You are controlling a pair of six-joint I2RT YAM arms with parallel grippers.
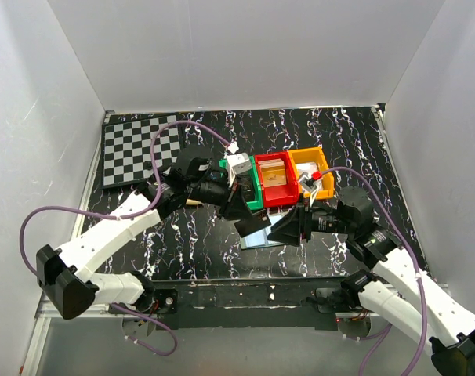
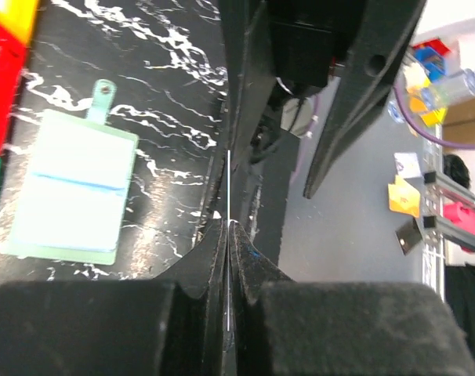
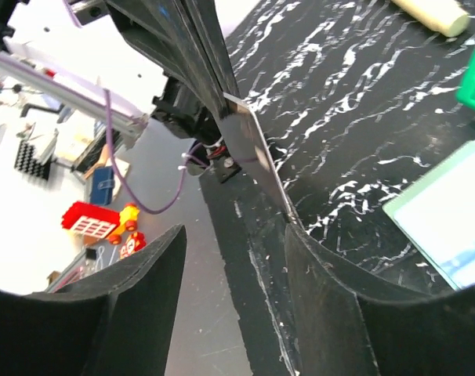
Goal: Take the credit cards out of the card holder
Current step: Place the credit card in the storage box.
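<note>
The card holder (image 2: 69, 192) lies open and flat on the black marbled table, its pale-blue panels up and its small tab (image 2: 104, 90) pointing away; it also shows under the two grippers (image 1: 262, 239) and at the edge of the right wrist view (image 3: 449, 215). My left gripper (image 2: 230, 223) is shut on a thin dark credit card (image 2: 229, 184), seen edge-on and held above the table (image 1: 253, 225). My right gripper (image 3: 236, 231) is open. The credit card (image 3: 253, 149) rests against the tip of one of its fingers (image 3: 339, 290) and the other finger stands apart from the card.
Green (image 1: 254, 192), red (image 1: 275, 180) and orange (image 1: 314, 171) bins stand in a row just behind the grippers, with small items in them. A checkerboard (image 1: 139, 150) lies at the back left. A cream cylinder (image 3: 429, 14) lies on the table near the green bin.
</note>
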